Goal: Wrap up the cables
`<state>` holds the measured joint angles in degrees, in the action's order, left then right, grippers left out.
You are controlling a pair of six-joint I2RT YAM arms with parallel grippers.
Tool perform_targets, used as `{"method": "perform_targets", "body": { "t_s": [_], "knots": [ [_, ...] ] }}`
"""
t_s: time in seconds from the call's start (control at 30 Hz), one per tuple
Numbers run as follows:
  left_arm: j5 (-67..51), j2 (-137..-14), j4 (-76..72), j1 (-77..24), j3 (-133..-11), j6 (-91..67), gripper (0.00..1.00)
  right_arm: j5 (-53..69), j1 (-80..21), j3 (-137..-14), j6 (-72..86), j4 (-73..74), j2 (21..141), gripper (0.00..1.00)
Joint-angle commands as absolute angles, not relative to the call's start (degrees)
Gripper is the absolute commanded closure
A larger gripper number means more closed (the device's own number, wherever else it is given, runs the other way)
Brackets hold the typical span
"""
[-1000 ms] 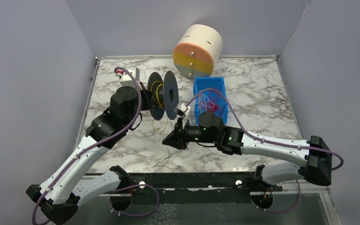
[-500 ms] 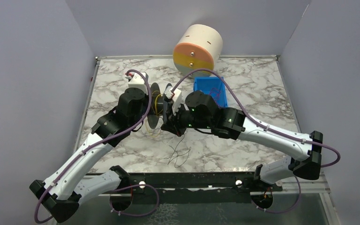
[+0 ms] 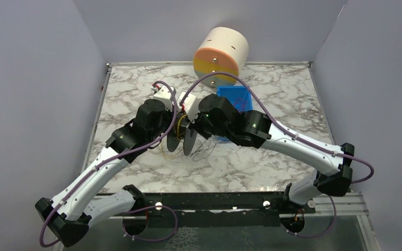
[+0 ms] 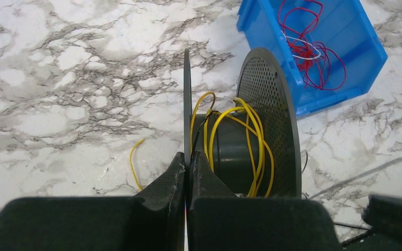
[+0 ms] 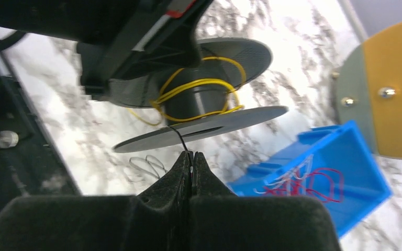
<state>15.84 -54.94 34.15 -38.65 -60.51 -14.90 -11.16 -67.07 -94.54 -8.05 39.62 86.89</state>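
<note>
Pinching items, two entries follow.

Left claw [image 4: 187, 170]: fingers pressed together on the thin edge of one disc of a dark grey reel [image 4: 230, 154]. The disc edge runs straight up from between the fingertips.

Right claw [image 5: 191, 162]: fingers closed flat against each other, nipping the end of a dark wire [image 5: 180, 139]. This strand rises from the fingertips, passes the edge of the nearer disc and heads toward the hub.

Reel: two round perforated discs on a short hub, held up by the left claw above the marble table [image 3: 293, 115], with both wrists crowded over it in the overhead view.

Yellow wire [image 4: 236, 109]: several loose turns around the hub between the discs. One free end hangs curled beside the left-hand disc.

Loose wires [image 3: 205, 150]: a few thin dark strands on the table, just beside the reel on its near right side.

Blue bin [image 4: 322, 99]: open-topped, just beyond the reel to the right, partly hidden under the right arm from above. Contents: a tangle of red and white wires [image 4: 310, 52].

Drum [image 3: 220, 49]: large cream cylinder on its side at the back wall, its round face banded orange, yellow and green, well apart from both claws.
</note>
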Motion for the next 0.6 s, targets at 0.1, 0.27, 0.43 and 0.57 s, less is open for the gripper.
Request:
{"method": "perform_targets", "body": {
  "t_s": [0.1, 0.27, 0.43, 0.57],
  "knots": [
    [8.5, -54.6, 34.6, -38.8, -61.3, -10.7, 1.00, -28.5, -67.4, -91.5, -23.0, 30.0, 85.7, 0.99],
    [4.4, -54.0, 35.1, -38.9, -61.3, -9.8, 1.00, -37.3, -66.6, -84.1, -32.2, 16.5, 83.6, 0.99],
    [0.3, -52.3, 36.1, -38.9, -61.9, -9.1, 1.00, -36.1, -61.2, -79.3, -30.6, 10.9, 80.8, 0.97],
    [-3.8, -51.2, 36.3, -38.9, -62.3, -8.7, 1.00, -33.3, -57.8, -74.2, -24.4, 7.4, 77.9, 0.81]
  ]
}}
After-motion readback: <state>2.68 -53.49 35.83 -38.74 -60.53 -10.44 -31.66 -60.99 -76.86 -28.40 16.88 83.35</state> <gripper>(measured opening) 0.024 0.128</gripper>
